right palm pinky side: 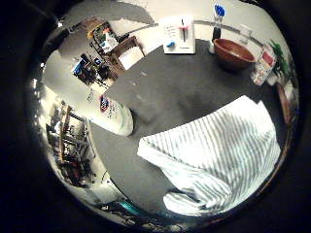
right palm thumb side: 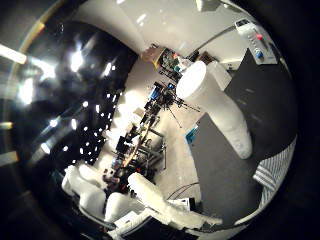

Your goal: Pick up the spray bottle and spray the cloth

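A white spray bottle point(right palm pinky side: 115, 115) with a blue label is on the dark grey table point(right palm pinky side: 185, 92), near its edge. A white cloth point(right palm pinky side: 219, 155) with thin stripes lies crumpled on the table beside it. In the right thumb side palm view the bottle point(right palm thumb side: 222, 105) looks large and close to the palm, and a corner of the cloth point(right palm thumb side: 270, 175) shows past it. My right hand point(right palm thumb side: 140, 205) shows as white fingers, relaxed and away from the bottle, with nothing between them.
At the far side of the table stand a brown bowl point(right palm pinky side: 233, 50), a blue-capped bottle point(right palm pinky side: 218, 27), a white box point(right palm pinky side: 178, 34) and a red and white pack point(right palm pinky side: 264, 66). Beyond the table edge are cluttered racks point(right palm thumb side: 140, 130).
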Controlling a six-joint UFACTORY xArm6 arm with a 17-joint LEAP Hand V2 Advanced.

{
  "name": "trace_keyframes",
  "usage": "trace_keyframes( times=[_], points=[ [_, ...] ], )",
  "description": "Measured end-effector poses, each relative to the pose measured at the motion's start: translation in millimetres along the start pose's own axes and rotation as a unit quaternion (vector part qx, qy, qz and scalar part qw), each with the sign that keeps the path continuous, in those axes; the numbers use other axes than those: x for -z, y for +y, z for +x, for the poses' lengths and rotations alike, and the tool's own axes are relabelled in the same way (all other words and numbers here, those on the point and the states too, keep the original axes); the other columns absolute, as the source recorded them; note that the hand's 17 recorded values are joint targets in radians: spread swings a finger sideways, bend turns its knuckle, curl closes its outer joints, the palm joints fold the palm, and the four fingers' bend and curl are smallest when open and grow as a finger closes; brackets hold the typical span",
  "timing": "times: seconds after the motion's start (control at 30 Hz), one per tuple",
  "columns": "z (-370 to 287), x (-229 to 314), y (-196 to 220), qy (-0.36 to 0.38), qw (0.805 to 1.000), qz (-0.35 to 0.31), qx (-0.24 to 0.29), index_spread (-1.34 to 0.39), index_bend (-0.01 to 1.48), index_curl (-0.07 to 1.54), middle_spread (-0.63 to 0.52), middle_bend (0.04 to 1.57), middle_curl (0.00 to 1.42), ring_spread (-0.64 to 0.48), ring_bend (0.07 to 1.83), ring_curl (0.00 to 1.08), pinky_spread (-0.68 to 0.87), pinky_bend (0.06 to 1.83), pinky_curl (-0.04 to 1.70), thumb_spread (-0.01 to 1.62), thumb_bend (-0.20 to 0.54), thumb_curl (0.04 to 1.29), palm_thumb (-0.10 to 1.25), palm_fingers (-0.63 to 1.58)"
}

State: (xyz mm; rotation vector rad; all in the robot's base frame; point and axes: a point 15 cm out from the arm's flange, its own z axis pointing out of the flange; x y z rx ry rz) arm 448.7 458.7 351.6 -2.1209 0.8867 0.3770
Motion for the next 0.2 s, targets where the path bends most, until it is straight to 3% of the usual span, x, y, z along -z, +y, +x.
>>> trace_keyframes(
  times=[0.2],
  points=[
    [10, 38, -5, 0.059, 0.998, 0.001, 0.005, -0.18, 0.18, 0.33, 0.11, 0.18, 0.31, 0.34, 0.38, 0.2, 0.66, 0.89, 0.18, 0.92, -0.031, 0.34, 0.27, 0.12]
  ],
)
